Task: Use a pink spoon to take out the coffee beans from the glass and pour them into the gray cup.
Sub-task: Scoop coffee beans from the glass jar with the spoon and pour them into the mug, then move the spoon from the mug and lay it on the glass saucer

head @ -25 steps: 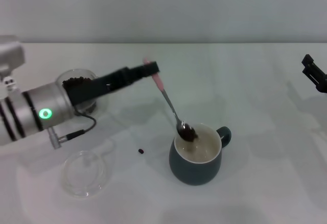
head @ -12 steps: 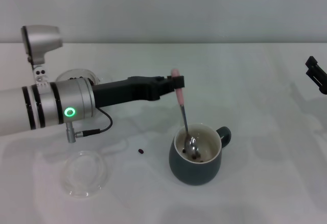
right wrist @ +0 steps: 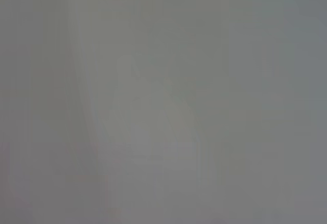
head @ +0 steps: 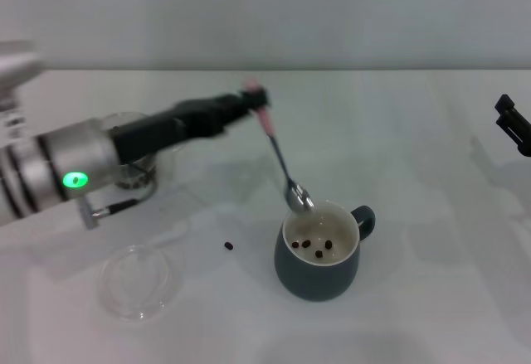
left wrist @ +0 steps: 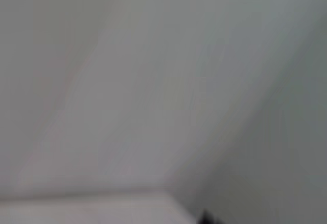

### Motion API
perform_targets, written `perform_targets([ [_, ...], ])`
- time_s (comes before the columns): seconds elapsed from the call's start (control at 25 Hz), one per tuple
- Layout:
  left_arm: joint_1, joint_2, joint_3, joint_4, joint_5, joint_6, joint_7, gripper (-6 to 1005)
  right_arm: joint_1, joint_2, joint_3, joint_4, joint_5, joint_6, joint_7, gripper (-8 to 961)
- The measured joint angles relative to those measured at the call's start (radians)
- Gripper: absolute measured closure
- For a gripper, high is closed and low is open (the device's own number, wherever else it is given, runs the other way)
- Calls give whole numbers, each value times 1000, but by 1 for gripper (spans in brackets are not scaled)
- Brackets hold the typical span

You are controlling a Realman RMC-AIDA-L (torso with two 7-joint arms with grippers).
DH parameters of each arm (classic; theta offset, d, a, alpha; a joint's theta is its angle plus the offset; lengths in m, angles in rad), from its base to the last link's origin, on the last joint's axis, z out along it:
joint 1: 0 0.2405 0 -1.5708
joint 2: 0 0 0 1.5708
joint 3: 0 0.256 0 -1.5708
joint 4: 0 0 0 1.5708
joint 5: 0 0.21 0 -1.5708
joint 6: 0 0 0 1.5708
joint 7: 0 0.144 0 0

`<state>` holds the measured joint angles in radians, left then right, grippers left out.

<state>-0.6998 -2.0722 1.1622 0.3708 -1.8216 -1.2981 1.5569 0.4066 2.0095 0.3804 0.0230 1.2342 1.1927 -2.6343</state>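
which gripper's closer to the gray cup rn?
Left. The left gripper holds the pink spoon above and behind the gray cup; the right gripper sits at the table's far right edge.

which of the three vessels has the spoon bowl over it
The gray cup: the pink spoon ends above its rim. The glass and clear dish sit far left.

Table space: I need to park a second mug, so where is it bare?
Bare: the table between the gray cup and the right gripper. Crowded: the left gripper, pink spoon, glass dish and stray bean.
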Motion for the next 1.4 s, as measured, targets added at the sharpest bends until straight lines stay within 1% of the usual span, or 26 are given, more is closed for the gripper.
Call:
perform_targets([
  [0.04, 40, 3, -15, 1, -80, -28, -7, 864, 0, 0, -1, 0, -1, 7, 1, 76],
  [0.16, 99, 14, -52, 0, -161, -119, -26, 865, 0, 0, -3, 2, -2, 26, 3, 76],
  [0.2, 134, 21, -81, -1, -184, -173, -48, 865, 0, 0, -3, 2, -2, 30, 3, 76],
  [0.24, 146, 23, -95, -2, -189, -193, -59, 865, 0, 0, -3, 3, -2, 33, 3, 76],
  [0.36, 235, 31, -179, -11, -205, -278, -121, 865, 4, 0, -3, 3, -3, 35, 4, 76],
  [0.44, 300, 33, -211, -17, -206, -295, -140, 865, 7, 0, -3, 3, -2, 35, 3, 76],
  [0.52, 383, 36, -240, -33, -205, -294, -138, 865, 8, 1, -2, 3, -2, 35, 1, 76],
  [0.64, 493, 49, -295, -88, -203, -283, -112, 864, 9, 0, 4, 1, 4, 35, -1, 76],
  [0.76, 570, 64, -337, -124, -203, -276, -101, 864, 9, -1, 6, -7, 6, 34, -2, 76],
  [0.84, 604, 69, -344, -127, -202, -259, -98, 864, 9, -2, 6, -11, 8, 34, -2, 76],
  [0.92, 621, 70, -345, -128, -201, -224, -95, 864, 17, -3, 6, -21, 9, 28, -2, 76],
  [1.04, 618, 62, -342, -130, -194, -167, -90, 865, 35, -2, 6, -28, 9, 25, -3, 76],
  [1.16, 579, 51, -339, -138, -158, -119, -86, 865, 40, -2, 6, -31, 9, 24, -3, 76],
  [1.4, 481, 38, -338, -156, -87, -27, -85, 866, 27, -2, 6, -36, 22, 27, -3, 76],
])
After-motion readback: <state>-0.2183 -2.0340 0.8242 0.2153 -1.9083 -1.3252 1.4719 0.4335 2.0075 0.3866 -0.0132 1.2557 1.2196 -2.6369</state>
